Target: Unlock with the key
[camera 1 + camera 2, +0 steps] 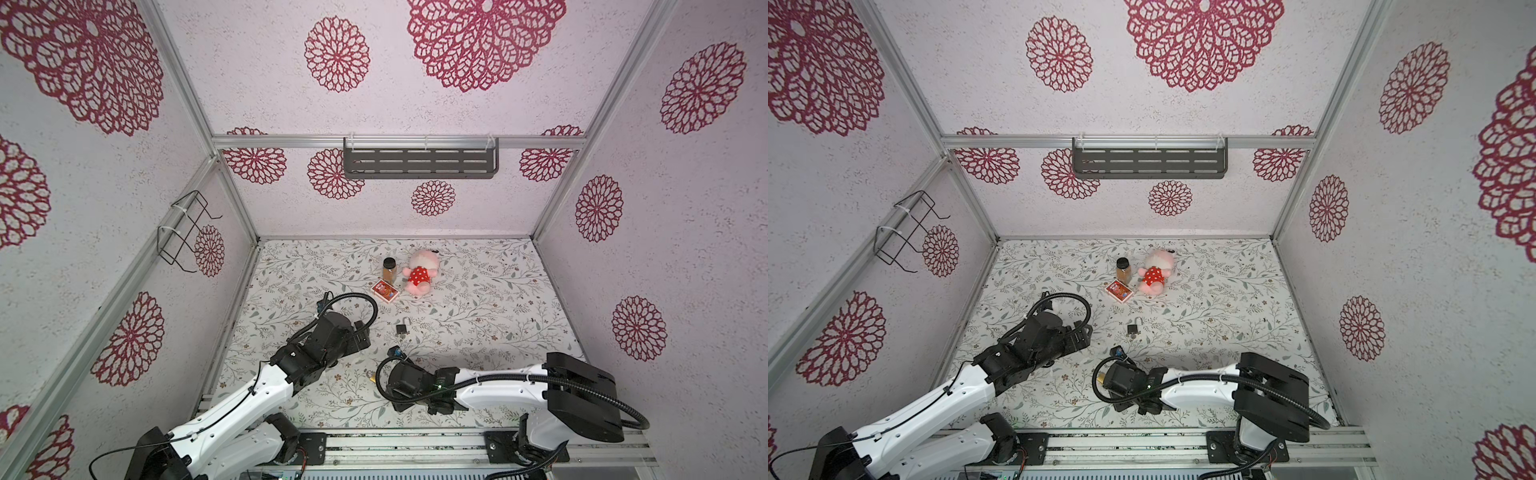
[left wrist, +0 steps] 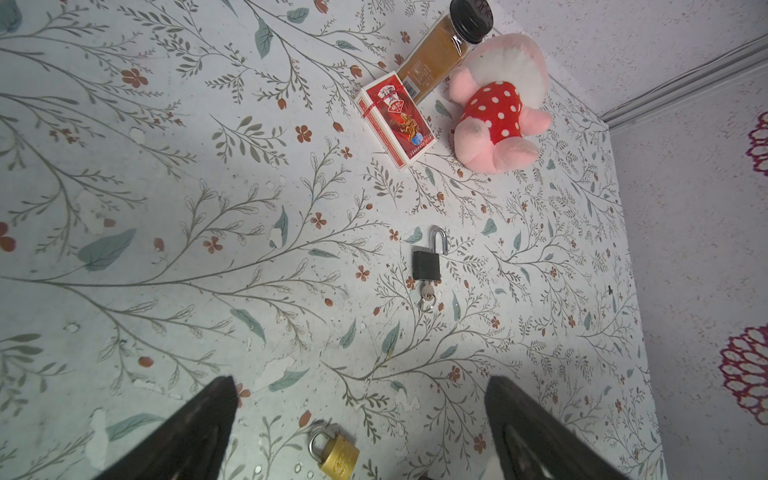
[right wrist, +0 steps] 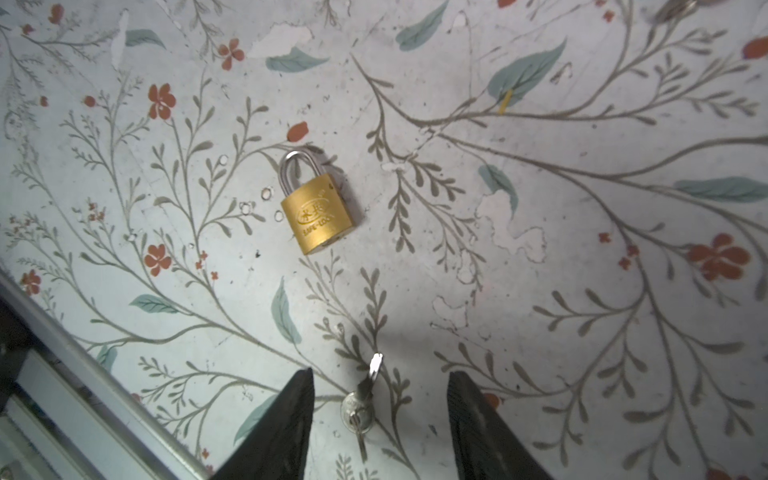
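On the table [image 3: 582, 291], the left gripper [image 2: 360, 380] hung wide open near the shut brass padlock [image 3: 318, 218]. The right gripper [image 3: 380, 374] stood spread astride the key [image 3: 360, 405], which lay near that padlock. A square pinch on the key's head, blade left free, looked best.

The left arm [image 1: 249, 397] and right arm [image 1: 498, 388] have smooth white shells and chunky black joints. A bumpy black hose [image 1: 368, 300] loops over each wrist, and thin black wires [image 1: 254, 384] run along the white parts. The left gripper [image 2: 360, 380] and right gripper [image 3: 381, 372] have pointy black fingers [image 2: 199, 432].
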`<action>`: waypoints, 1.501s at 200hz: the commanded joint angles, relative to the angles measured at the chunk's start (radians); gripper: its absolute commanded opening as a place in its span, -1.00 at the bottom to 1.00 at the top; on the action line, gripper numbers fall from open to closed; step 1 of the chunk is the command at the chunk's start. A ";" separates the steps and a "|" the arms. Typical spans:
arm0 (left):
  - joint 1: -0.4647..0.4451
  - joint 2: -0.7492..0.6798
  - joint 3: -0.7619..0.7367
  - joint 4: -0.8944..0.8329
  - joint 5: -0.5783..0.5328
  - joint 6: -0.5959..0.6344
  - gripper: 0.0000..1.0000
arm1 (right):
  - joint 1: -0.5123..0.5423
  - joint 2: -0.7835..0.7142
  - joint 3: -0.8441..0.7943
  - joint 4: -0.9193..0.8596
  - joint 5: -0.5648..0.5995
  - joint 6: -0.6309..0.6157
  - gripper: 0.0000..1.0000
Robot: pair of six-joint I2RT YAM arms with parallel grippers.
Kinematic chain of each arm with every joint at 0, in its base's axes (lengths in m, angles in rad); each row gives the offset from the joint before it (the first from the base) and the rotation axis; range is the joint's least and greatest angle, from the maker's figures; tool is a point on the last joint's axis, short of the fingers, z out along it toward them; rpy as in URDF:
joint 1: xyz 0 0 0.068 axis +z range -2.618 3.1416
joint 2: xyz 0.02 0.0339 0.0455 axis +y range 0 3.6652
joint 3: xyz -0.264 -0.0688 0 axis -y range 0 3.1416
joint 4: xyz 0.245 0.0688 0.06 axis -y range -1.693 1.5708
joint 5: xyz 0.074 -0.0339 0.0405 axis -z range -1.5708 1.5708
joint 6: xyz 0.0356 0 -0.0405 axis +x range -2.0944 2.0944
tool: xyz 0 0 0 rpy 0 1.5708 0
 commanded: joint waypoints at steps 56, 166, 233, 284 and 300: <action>0.009 0.021 0.013 0.011 0.012 0.004 0.95 | 0.007 -0.001 -0.007 0.003 0.000 0.027 -0.08; 0.010 0.022 0.008 0.001 0.006 0.001 0.95 | 0.033 0.012 -0.007 -0.004 -0.007 0.039 -0.41; 0.011 0.029 0.005 0.010 0.013 -0.003 0.95 | 0.041 0.025 -0.024 0.016 -0.012 0.048 -0.55; 0.010 0.037 0.006 0.020 0.020 -0.009 0.95 | 0.040 0.038 -0.026 0.016 -0.009 0.046 -0.71; 0.010 0.038 0.009 0.021 0.021 -0.010 0.95 | 0.041 0.035 -0.027 0.016 -0.002 0.045 -0.77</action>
